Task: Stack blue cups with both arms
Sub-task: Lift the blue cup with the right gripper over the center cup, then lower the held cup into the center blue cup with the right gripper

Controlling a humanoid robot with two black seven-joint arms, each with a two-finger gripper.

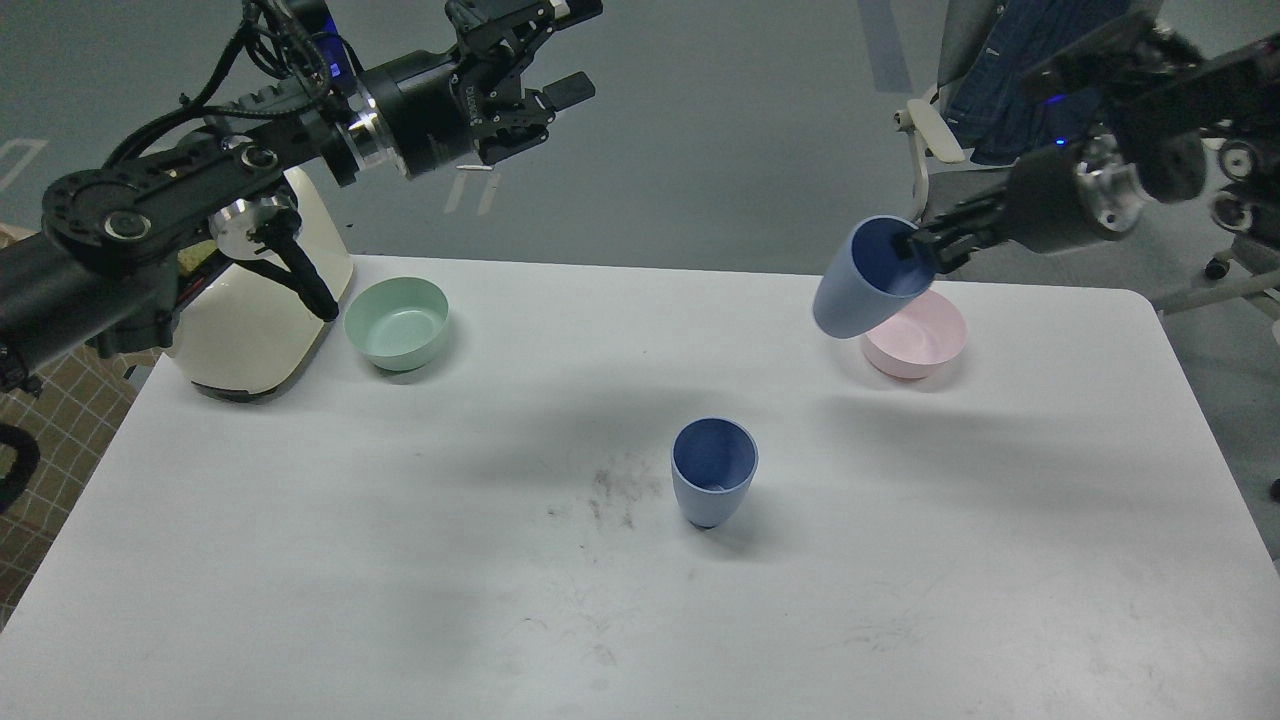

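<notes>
One blue cup (712, 473) stands upright near the middle of the white table (400, 560). My right gripper (922, 252) is shut on the rim of the second blue cup (862, 280), one finger inside it, and holds it tilted in the air above the table's far right, in front of the pink bowl (920, 340). My left gripper (565, 50) is open and empty, raised high beyond the table's far left edge, well away from both cups.
A mint-green bowl (397, 322) sits at the far left next to a cream appliance (250, 330). An office chair with a denim jacket (1030, 80) stands behind the table at the right.
</notes>
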